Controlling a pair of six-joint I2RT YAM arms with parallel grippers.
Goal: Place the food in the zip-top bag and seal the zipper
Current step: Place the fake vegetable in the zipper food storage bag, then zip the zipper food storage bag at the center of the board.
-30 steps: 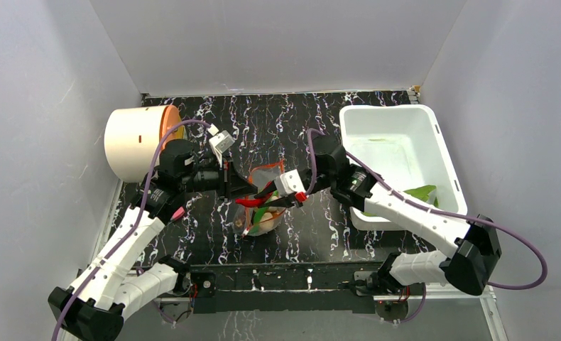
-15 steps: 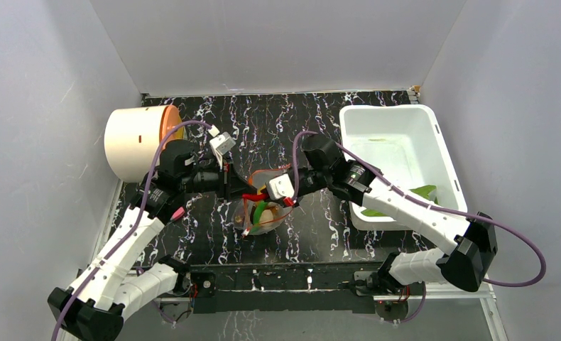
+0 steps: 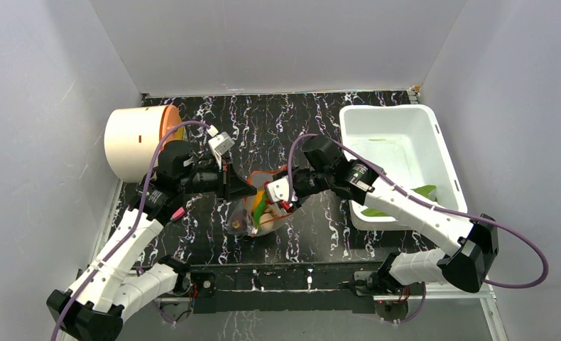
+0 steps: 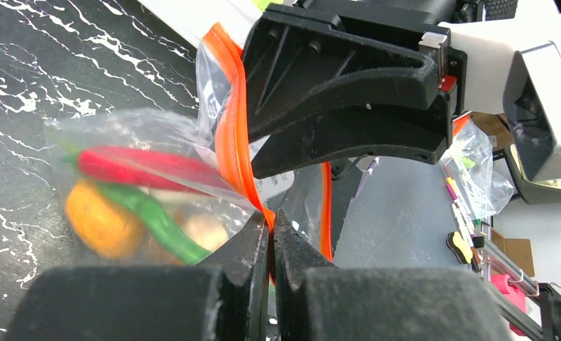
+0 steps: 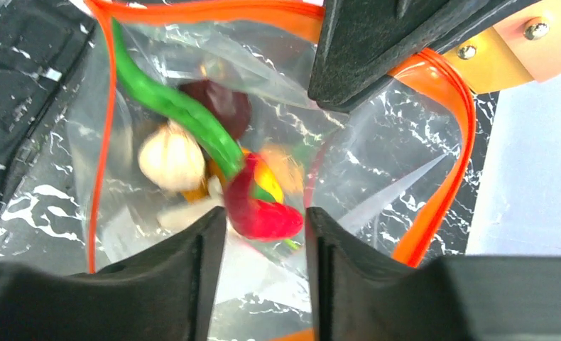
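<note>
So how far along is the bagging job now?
Done: garlic, green pepper, maroon fruit and red chilli lie inside the zip-top bag. In hand: left gripper pinches the zipper, right gripper open over the mouth. Left: sealing the zipper, which gapes open.
</note>
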